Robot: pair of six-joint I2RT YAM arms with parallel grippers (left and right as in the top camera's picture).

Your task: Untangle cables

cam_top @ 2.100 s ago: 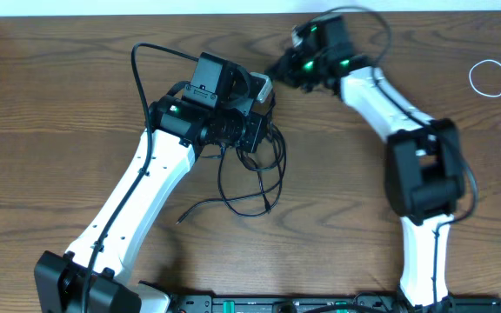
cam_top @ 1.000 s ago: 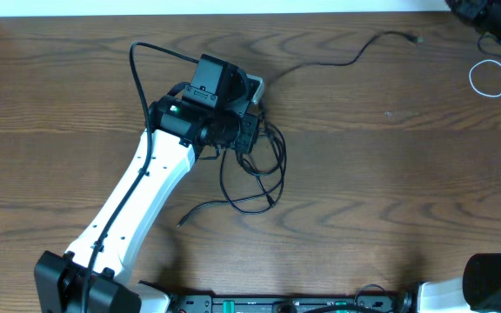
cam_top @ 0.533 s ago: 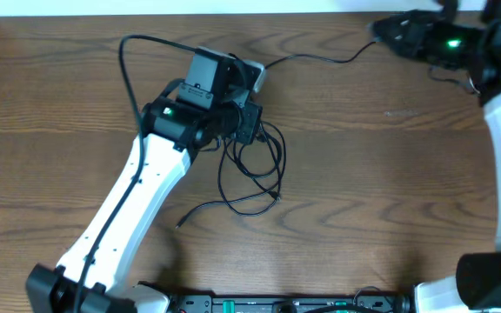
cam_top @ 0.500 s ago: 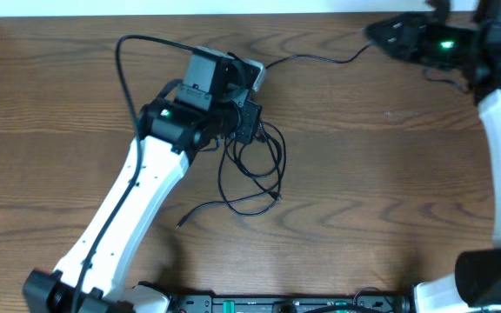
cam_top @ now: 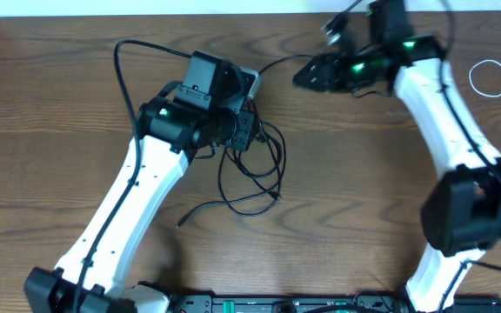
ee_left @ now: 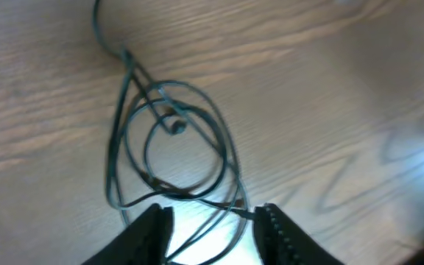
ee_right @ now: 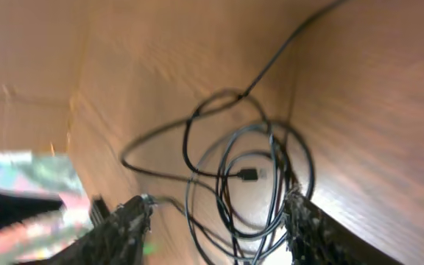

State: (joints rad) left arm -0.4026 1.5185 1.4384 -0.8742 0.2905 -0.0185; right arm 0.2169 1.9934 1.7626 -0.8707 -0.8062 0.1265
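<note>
A: Delta since half a second ago?
B: Right arm point(cam_top: 442, 96) has swung in from the far right corner toward the middle. Its tip now sits just right of the left arm point(cam_top: 146, 183) tip, near the top edge of the surface point(cam_top: 364, 191). Left arm barely shifted. Two seconds back the right arm was in about this same spot.
A: Cables moved?
B: Black cables point(cam_top: 250, 169) are in the same place: a loose tangle of overlapping loops just below the left arm's tip, left of centre. One strand leaves the top of the tangle and runs right, up to the right arm's tip. A second ago that strand lay stretched much farther right; now only a short piece shows. One loose end trails out to the lower left.
A: White cable?
B: White cable point(cam_top: 492, 76) is a small open loop at the far right edge, well apart from the black ones. It was mostly covered by the arm half a second ago and is in view again.
A: Jaws?
B: Left jaws apart. Left wrist view shows both fingers point(ee_left: 153, 232) spread, with strands of the black cables point(ee_left: 171, 147) passing between them, nothing pinched. Right jaws apart too, fingers point(ee_right: 124, 232) wide. The black cables point(ee_right: 247, 174) show through the gap, lying on the surface, with a small plug in the middle of the loops.
A: Separated?
B: No. Black loops cross each other in several places.
</note>
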